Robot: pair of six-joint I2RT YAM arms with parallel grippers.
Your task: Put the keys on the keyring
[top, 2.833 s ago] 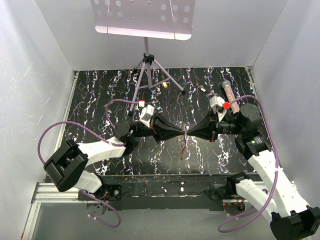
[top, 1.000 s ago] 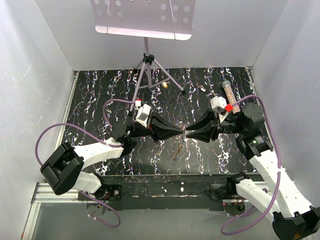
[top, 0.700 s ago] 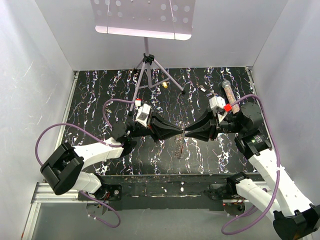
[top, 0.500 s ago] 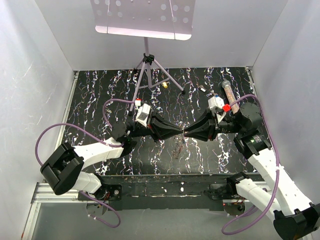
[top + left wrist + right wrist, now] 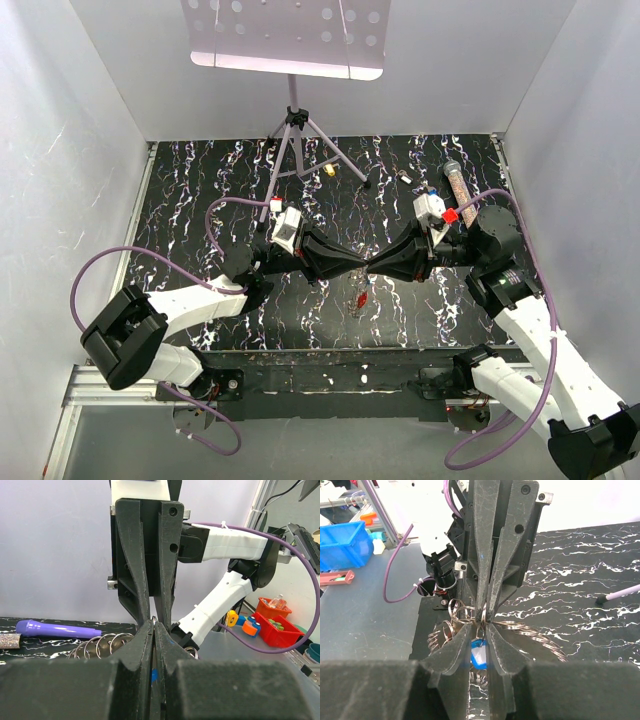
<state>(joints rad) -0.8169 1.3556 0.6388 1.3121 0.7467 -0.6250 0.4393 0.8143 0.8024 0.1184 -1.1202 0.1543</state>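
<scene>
Where the two arms met tip to tip above the middle of the table (image 5: pixel 200 200), the keyring (image 5: pixel 456 612) was held up off the surface. Its grey wire loops were bunched and hung just under the meeting point. One loop was pinched at the very tips of the left gripper (image 5: pixel 154 624), whose jaws were seen almost closed, clamped on the ring wire.

A blue-headed key (image 5: pixel 479 656) was found directly below that pinch, hanging beneath the fingertips and seen through the gap between the fingers of the right gripper (image 5: pixel 479 629). Those jaws were set only narrowly apart, with the key's head showing through the slot. The pads were not pressing on it. The same blue was glimpsed from the left wrist, low in the seam between the left fingers.

A small red speck (image 5: pixel 358 300) was noted on or over the table just on the near side of the gripper tips, too small to be identified.

Further out, a purple pen (image 5: pixel 57 629) was seen lying on the black marbled surface behind the ring's coils. A glittery tube (image 5: pixel 455 183) lay towards the far right of the table, beyond the right arm's wrist. A tripod stand (image 5: pixel 293 125) was planted at the far edge, with a perforated plate (image 5: pixel 285 35) carried on top.
</scene>
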